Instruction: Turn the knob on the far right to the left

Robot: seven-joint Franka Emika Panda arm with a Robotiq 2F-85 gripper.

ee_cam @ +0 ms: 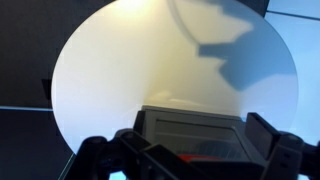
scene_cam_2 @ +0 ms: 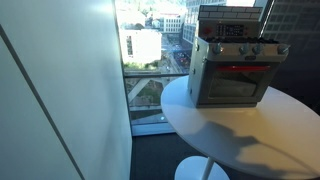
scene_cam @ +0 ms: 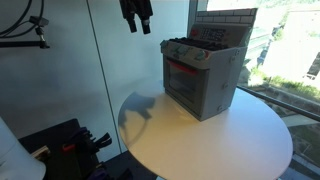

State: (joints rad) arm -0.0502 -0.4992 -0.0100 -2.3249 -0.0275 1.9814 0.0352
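A grey toy stove [scene_cam: 205,75] with a red-handled oven door stands on the round white table [scene_cam: 230,140]. It also shows in the other exterior view [scene_cam_2: 232,70]. A row of small silver knobs [scene_cam_2: 243,50] runs along its front top edge; single knobs can be told apart. My gripper [scene_cam: 137,26] hangs high above the table, to the side of the stove and apart from it. In the wrist view the gripper [ee_cam: 185,150] is open and empty, with the oven door [ee_cam: 190,128] between its fingers far below.
Large windows stand close behind the table [scene_cam_2: 230,140]. A glass wall panel [scene_cam: 70,70] is beside it. Dark equipment with cables [scene_cam: 70,145] sits low next to the table's edge. The stove takes up one side of the tabletop [ee_cam: 130,70].
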